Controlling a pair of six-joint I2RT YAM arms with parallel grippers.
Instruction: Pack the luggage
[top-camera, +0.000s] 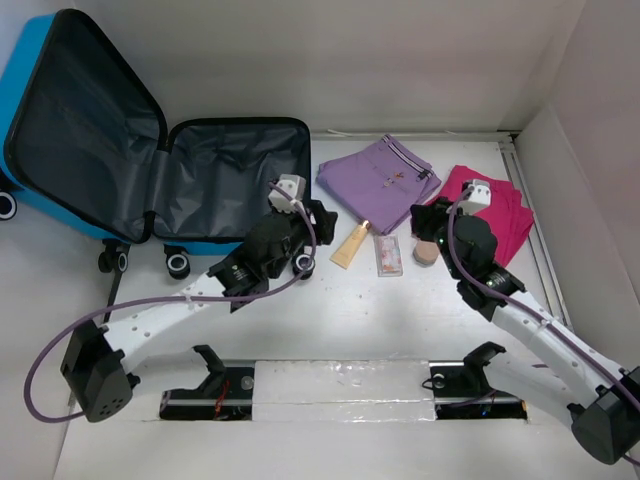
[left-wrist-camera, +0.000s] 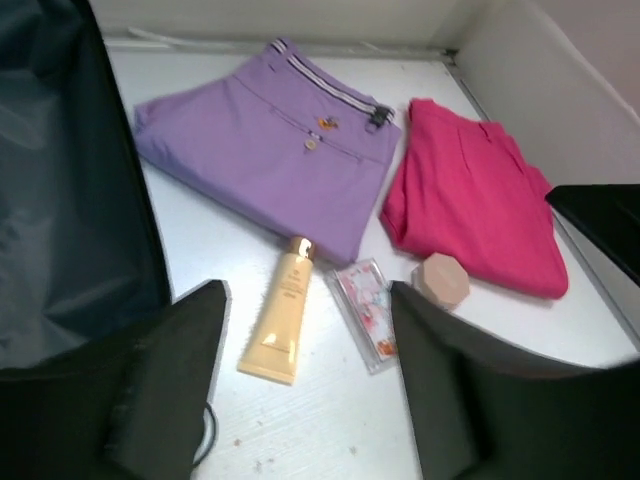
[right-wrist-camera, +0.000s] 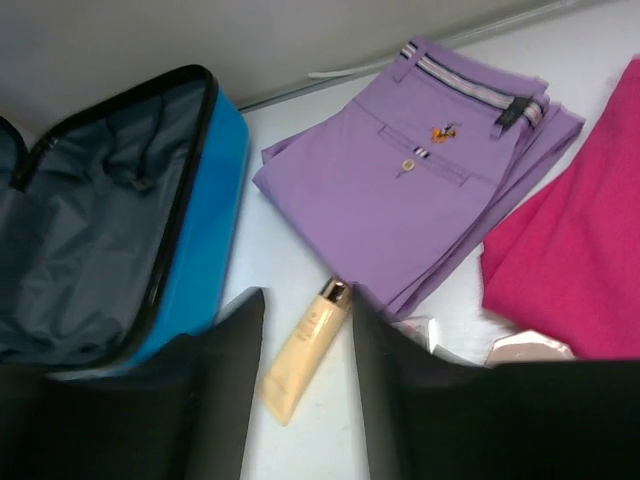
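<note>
The luggage (top-camera: 90, 130) lies open at the back left, a blue shell with dark grey lining (right-wrist-camera: 90, 230); its lining also fills the left edge of the left wrist view (left-wrist-camera: 60, 200). My left gripper (top-camera: 312, 235) (left-wrist-camera: 305, 350) hangs open beside the suitcase's right half, with nothing between its fingers. A cream tube (top-camera: 350, 245) (left-wrist-camera: 280, 325) (right-wrist-camera: 305, 350) lies on the table just beyond it. My right gripper (top-camera: 432, 225) (right-wrist-camera: 306, 310) is open too, over the pink garment's left edge and apart from the tube.
Folded purple trousers (top-camera: 378, 175) (left-wrist-camera: 265, 150) (right-wrist-camera: 410, 190) and a folded pink garment (top-camera: 495, 210) (left-wrist-camera: 475, 200) (right-wrist-camera: 570, 260) lie at the back right. A small clear case (top-camera: 388, 255) (left-wrist-camera: 365, 312) and a round pink compact (top-camera: 425, 252) (left-wrist-camera: 441, 280) sit near the tube. A wall runs along the right.
</note>
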